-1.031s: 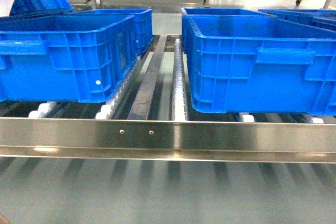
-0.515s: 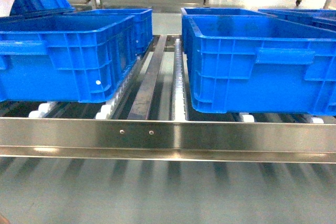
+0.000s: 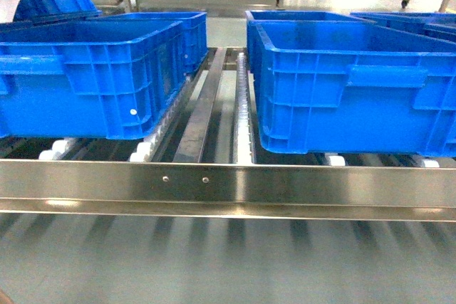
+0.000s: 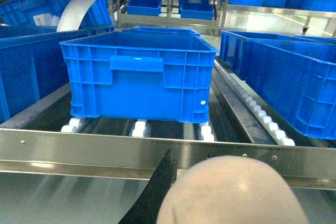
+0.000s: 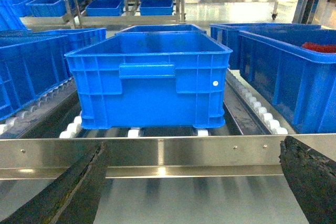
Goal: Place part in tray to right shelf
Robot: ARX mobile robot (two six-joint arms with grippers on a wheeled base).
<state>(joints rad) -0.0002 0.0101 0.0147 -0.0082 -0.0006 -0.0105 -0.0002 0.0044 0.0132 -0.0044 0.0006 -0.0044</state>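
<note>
The right shelf's steel front rail (image 3: 228,183) spans the head view, with neither gripper showing there. In the left wrist view the beige rounded part fills the bottom, right up against the camera. My left gripper (image 4: 189,153) is shut on it; one black finger (image 4: 157,192) shows at its left and the other is almost hidden behind it. My right gripper (image 5: 194,182) is open in front of the rail (image 5: 168,156), its black fingers (image 5: 79,187) wide apart with nothing between them. The part is in view.
Large blue crates (image 3: 85,76) (image 3: 356,90) stand on the white roller tracks (image 3: 242,105) behind the rail, with a gap between them. A pale curved sheet (image 4: 76,13) rises from a far-left crate. Something red (image 5: 320,47) lies in a crate on the right.
</note>
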